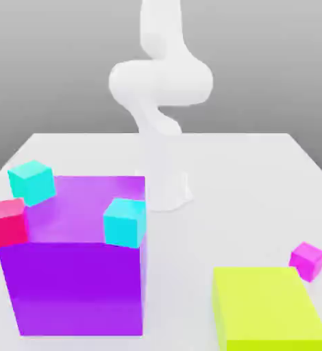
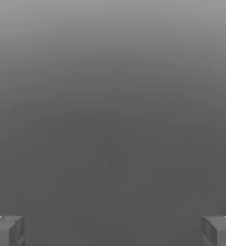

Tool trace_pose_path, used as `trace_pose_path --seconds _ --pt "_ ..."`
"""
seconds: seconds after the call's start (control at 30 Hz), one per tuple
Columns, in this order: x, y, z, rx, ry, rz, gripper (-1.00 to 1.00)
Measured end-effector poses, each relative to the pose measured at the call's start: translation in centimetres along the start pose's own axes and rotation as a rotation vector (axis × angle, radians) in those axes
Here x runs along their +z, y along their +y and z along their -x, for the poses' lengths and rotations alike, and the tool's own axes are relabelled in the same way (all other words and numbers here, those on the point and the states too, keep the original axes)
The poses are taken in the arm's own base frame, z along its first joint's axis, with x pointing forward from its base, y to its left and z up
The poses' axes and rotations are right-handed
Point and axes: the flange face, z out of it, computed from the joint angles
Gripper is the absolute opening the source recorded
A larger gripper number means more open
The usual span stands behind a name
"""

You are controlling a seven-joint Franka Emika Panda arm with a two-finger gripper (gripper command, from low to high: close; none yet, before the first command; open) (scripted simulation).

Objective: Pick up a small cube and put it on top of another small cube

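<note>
The pink cube (image 1: pixel 307 261) sits just beside the yellow block (image 1: pixel 269 305). My gripper (image 2: pixel 113 231) is wide and empty; I judge this the approach, calling for a move above the cube.

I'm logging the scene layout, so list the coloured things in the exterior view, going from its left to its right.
Crimson-pink small cube → cyan small cube at the purple block's back-left corner → large purple block → cyan small cube at the purple block's near corner → yellow-green block → magenta-pink small cube.
</note>
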Motion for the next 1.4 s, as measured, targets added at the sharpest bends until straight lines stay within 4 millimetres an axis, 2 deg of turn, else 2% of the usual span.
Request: trace_pose_path --seconds 0.13,0.3,0.5,0.67,0.87,1.0,1.17,1.33,1.37,1.4 --pt "6.4 -1.9 3.0 -0.228 -0.13 -0.021 0.0" --pt "13.5 -3.9 8.3 -0.508 -0.275 -0.056 0.0" --pt "20.6 -5.5 16.6 -0.851 -0.432 -0.108 0.0" --pt "25.2 -5.6 24.4 -1.143 -0.551 -0.157 0.0" --pt "28.9 -4.2 34.6 -1.511 -0.681 -0.226 0.0" --pt "30.6 -2.2 40.9 -1.758 -0.76 -0.271 0.0" --pt "32.7 1.4 46.6 -2.023 -0.84 -0.31 0.0" --pt "36.6 4.1 49.8 -2.053 -0.849 -0.316 0.0" --pt "37.1 4.5 50.1 -2.053 -0.85 -0.316 -1.0" --pt "37.1 4.5 50.1 -2.053 -0.85 -0.316 -1.0"
